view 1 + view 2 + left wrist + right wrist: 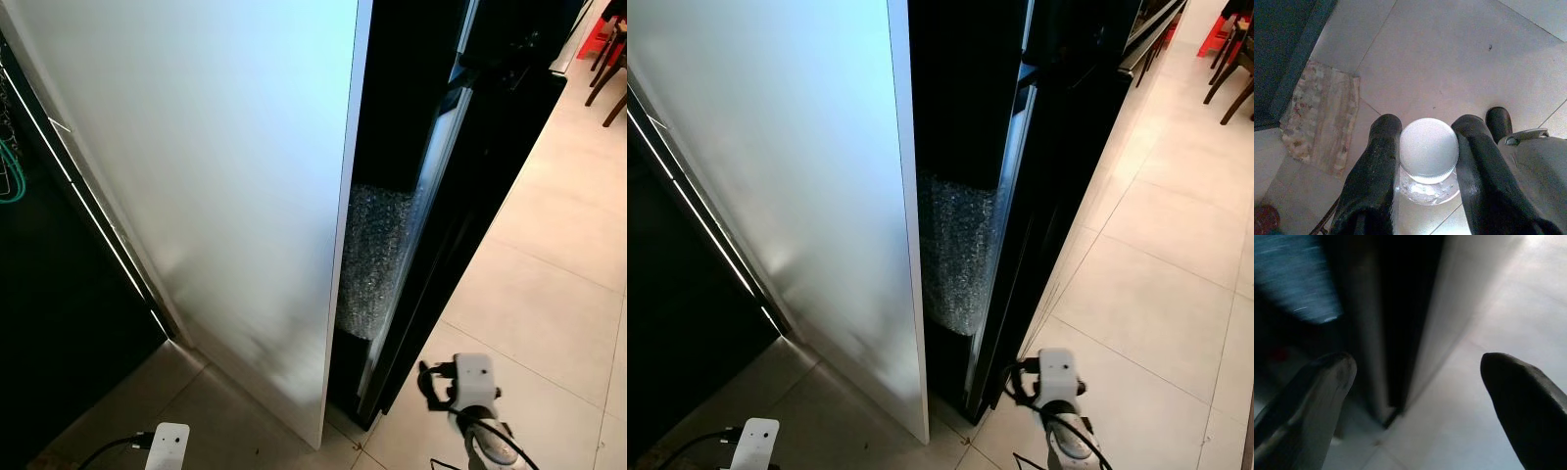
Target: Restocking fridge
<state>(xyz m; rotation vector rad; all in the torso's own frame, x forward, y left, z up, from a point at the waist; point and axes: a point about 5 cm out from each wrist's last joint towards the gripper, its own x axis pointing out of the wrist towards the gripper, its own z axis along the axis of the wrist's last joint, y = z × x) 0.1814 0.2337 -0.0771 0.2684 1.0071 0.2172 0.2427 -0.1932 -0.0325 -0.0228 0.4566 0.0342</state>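
Note:
A clear bottle with a white ribbed cap is seen from above, held over the tiled floor. My left gripper is shut on it, one black finger on each side of the cap. My right gripper is open with nothing between its fingers, and faces the bottom corner of the fridge. A tall white panel stands right before me. To its right is a narrow dark gap, then a black door. Bubble wrap fills the lower part of the gap.
Pale floor tiles spread out to the right, with red chair legs far off. A dark cabinet with lit edge strips stands on the left. A patterned mat lies on the floor below my left gripper.

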